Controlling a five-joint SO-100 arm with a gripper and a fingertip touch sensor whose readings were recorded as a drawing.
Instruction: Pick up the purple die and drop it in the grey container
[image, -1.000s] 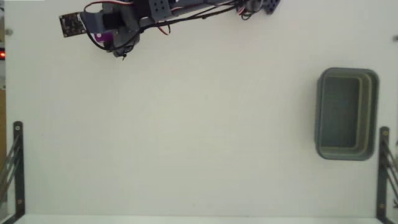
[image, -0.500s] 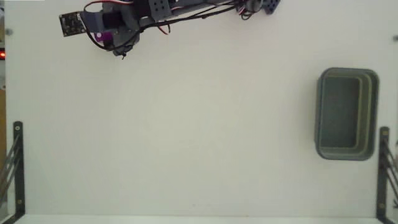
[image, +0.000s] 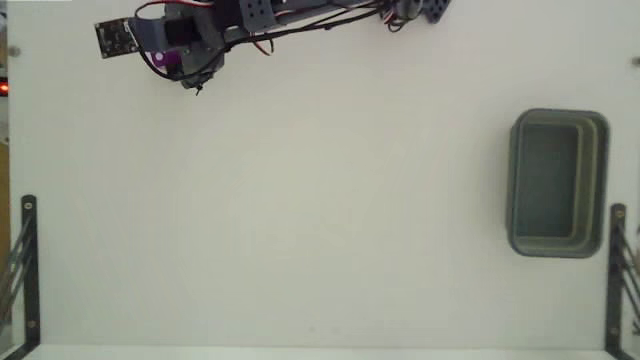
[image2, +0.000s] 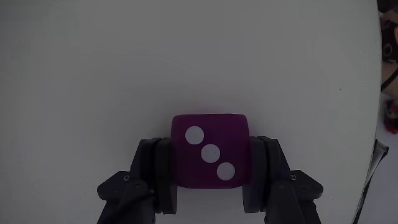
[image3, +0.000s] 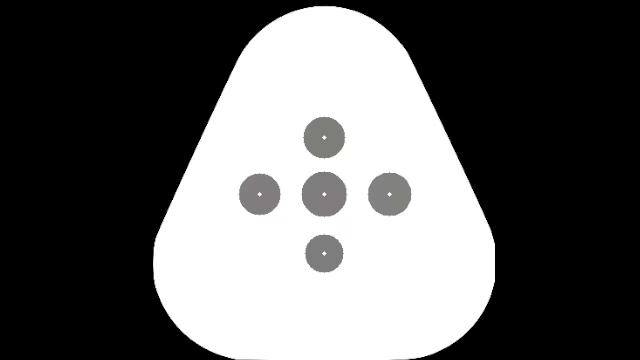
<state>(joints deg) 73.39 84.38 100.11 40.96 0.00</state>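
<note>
Purple die (image2: 210, 151) clamped in the hand (image2: 210, 180), one dark finger (image2: 160, 177) pressed to its left side, the other to its right, as seen in the wrist view. Face toward the camera shows three white dots in a diagonal line, upper left to lower right. Plain white table (image2: 186, 56) beyond the die; whether the die touches the table or hangs above it, cannot tell.

Fixed view from above: die (image: 163, 60) only a small purple patch at the top left, tucked among the arm's dark parts and red and black wires. Hand (image: 180, 68) at that same spot, near the table's far edge. Small black square circuit board (image: 116, 38) just left of it, on the arm.

Grey container (image: 557, 183) at the far right of the fixed view, upright, long side running top to bottom, hollow showing nothing inside. Well apart from the die, with bare white table (image: 320, 220) between. Black metal brackets (image: 26, 270) at the lower left and lower right edges.
</note>
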